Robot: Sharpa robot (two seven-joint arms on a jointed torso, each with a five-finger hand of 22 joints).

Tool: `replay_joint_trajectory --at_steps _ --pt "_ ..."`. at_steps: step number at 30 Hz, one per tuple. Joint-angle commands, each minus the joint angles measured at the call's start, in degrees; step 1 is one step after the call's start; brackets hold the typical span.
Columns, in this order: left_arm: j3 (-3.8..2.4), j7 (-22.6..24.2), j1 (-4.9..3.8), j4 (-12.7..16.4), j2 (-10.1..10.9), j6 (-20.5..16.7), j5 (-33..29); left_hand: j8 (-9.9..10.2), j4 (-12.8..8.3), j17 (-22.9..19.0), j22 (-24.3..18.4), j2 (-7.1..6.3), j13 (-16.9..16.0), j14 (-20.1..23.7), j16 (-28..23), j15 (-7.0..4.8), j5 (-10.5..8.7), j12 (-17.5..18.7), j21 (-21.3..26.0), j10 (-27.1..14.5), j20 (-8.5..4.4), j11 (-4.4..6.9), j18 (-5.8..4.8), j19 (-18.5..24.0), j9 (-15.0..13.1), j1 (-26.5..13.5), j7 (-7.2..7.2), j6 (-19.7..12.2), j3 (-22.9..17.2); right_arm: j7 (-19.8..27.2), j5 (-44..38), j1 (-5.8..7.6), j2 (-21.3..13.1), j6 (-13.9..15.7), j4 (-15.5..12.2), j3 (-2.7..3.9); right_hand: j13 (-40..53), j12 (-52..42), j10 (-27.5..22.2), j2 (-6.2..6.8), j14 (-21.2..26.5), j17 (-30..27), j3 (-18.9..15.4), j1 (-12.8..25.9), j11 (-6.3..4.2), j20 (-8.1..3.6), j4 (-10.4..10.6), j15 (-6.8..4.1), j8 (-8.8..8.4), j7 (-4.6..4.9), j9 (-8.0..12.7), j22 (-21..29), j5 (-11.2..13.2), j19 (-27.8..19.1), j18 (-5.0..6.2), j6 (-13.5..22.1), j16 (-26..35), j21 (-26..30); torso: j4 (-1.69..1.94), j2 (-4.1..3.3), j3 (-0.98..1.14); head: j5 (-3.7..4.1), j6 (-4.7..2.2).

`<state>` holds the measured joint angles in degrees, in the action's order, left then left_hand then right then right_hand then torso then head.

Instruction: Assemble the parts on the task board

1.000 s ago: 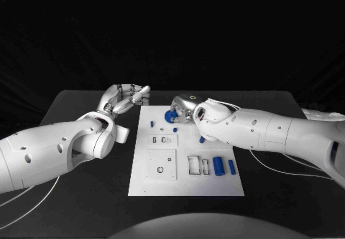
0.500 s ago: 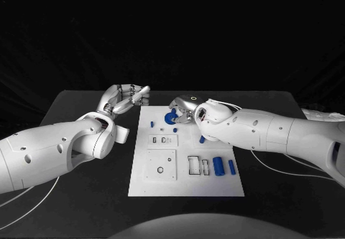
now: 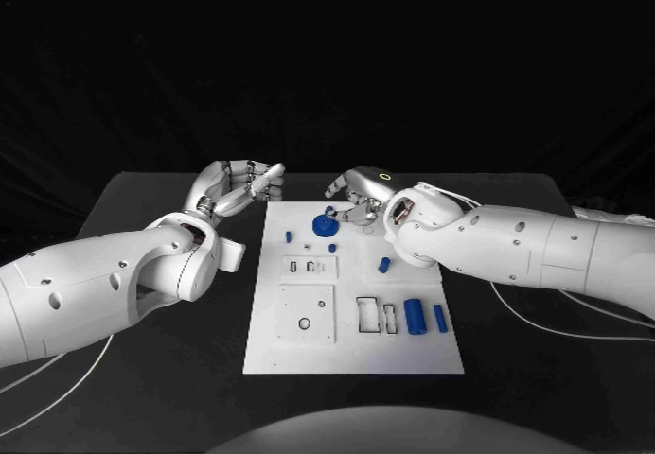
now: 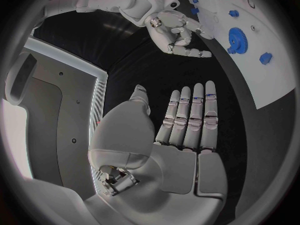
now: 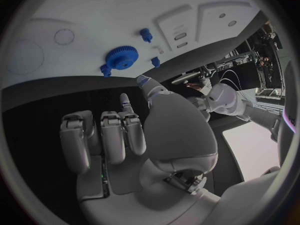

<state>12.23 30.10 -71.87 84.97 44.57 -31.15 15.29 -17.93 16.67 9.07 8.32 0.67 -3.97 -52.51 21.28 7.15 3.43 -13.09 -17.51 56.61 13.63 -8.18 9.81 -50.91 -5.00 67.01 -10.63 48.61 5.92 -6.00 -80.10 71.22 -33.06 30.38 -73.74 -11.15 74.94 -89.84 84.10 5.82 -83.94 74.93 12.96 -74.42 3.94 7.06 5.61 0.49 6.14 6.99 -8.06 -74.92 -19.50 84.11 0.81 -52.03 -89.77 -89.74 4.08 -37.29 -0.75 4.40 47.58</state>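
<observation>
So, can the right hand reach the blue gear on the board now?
Probably yes. The right hand is just beside the blue gear, holding nothing, and no other part lies between them. The left hand stays off the board, out of the way.

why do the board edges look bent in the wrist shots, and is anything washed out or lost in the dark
Left wrist view: fisheye lens curves the task board edge; the blue gear stays crisp. Right wrist view: same bending, the board pale and its far part washed out, bright glare at the circle's rim. Head view: straight edges, evenly lit board, black table merging into the dark backdrop.
</observation>
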Motion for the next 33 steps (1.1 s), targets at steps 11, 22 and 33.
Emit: replay_joint_trajectory --at_steps 11,22,33 --pt "-0.02 0.6 0.1 -1.7 -1.5 0.6 0.2 0.2 0.1 0.1 0.0 0.63 -0.1 0.5 -0.4 -0.02 0.21 0.1 0.2 0.4 0.18 -0.02 0.67 0.4 -0.1 0.1 -0.03 0.6 0.4 4.8 15.1 4.9 -15.4 -0.8 -11.7 -0.06 15.1 -0.2 5.9 0.79 -6.1 15.1 -1.6 1.6 -1.24 -0.73 0.9 -0.73 -0.43 -1.21 0.3 -15.1 3.8 5.9 -0.81 -1.5 -0.2 -0.3 -0.47 0.39 0.04 2.52 -0.72" --pt "-0.02 0.7 0.85 -2.2 -1.5 0.8 0.2 0.3 0.0 0.1 -0.1 0.73 -0.1 0.5 -0.4 -0.02 0.22 0.2 0.2 0.5 0.19 -0.02 0.68 0.4 -0.1 0.1 -0.02 0.7 0.6 11.6 35.5 2.09 -22.2 -6.4 -8.6 -0.26 15.1 -0.2 5.9 -0.36 -6.1 15.1 -2.8 0.3 -2.64 -1.76 1.6 -1.77 -1.51 -2.33 0.8 -15.1 9.4 5.9 -0.81 -1.5 -0.2 -0.3 -1.06 0.71 0.52 4.75 -1.01" --pt "-0.02 0.6 1.17 -2.2 -1.3 0.9 0.2 0.4 0.0 0.2 -0.1 0.78 -0.1 0.5 -0.4 -0.02 0.24 0.2 0.2 0.5 0.2 -0.01 0.68 0.4 -0.1 0.2 -0.02 0.7 0.6 11.1 31.6 -1.36 -20.9 -6.0 -2.8 -0.29 15.1 -0.2 5.9 -0.85 -6.1 15.1 -3.2 -0.9 -2.98 -2.12 1.4 -2.11 -1.53 -2.59 0.9 -15.1 11.0 5.9 -0.81 -2.2 -0.2 -0.3 -1.12 0.68 0.55 4.77 -0.93"
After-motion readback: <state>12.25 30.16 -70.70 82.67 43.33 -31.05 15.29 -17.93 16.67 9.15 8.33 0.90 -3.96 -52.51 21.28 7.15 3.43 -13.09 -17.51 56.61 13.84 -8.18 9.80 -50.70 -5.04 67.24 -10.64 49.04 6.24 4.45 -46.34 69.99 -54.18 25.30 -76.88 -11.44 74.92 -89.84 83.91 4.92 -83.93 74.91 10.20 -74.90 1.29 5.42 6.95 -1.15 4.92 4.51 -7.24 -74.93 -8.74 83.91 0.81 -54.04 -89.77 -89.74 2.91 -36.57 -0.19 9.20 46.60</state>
